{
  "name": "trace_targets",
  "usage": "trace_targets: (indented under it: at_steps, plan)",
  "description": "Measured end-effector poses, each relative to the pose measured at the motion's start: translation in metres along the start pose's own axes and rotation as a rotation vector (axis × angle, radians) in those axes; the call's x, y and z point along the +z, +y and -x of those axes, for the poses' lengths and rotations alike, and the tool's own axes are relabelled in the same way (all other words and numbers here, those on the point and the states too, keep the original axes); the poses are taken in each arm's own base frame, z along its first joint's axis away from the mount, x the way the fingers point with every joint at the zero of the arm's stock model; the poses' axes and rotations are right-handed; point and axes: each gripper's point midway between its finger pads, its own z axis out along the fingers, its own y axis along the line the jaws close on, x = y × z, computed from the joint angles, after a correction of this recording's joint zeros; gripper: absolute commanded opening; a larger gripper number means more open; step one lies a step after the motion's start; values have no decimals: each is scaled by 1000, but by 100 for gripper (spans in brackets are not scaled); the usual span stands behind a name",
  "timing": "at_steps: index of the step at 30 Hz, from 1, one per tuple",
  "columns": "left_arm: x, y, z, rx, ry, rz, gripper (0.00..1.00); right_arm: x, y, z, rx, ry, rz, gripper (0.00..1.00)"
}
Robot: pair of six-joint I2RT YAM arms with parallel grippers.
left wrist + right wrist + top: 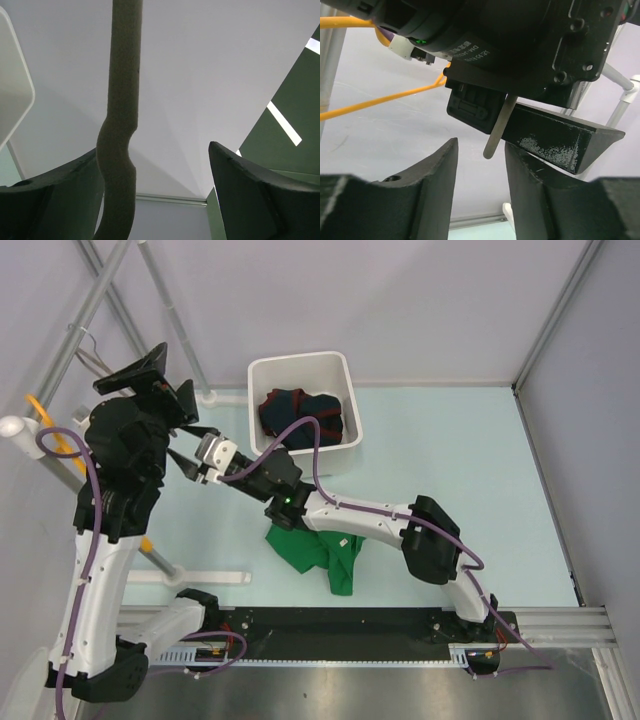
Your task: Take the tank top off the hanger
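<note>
Bright, even light; soft shadows.

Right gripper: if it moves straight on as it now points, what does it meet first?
Likely the tip of the hanger, just ahead; the left gripper is close behind it. Depth is unclear.

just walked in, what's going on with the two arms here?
The bright green sleeveless tank top lies crumpled on the pale table, already off the thin grey-beige hanger. Both arms are raised at the table's left side. The hanger runs between the wide-open fingers of the left gripper, against one of them, and its tip sits between the parted fingers of the right gripper. Neither clearly clamps it. A dark navy garment sits in the white bin.
</note>
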Motion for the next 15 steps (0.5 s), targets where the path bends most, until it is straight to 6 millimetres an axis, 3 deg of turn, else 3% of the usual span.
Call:
trace_targets:
  at_steps: [3, 10, 15]
  plan:
    - [1, 0, -1, -10, 5, -1, 85, 0, -2, 1, -2, -3, -10, 36]
    - [-2, -6, -1, -24, 8, -22, 85, 2, -11, 7, -9, -17, -61, 0]
    - [-5, -13, 0, -33, 10, -44, 85, 2, -18, 12, -2, -23, -113, 0]
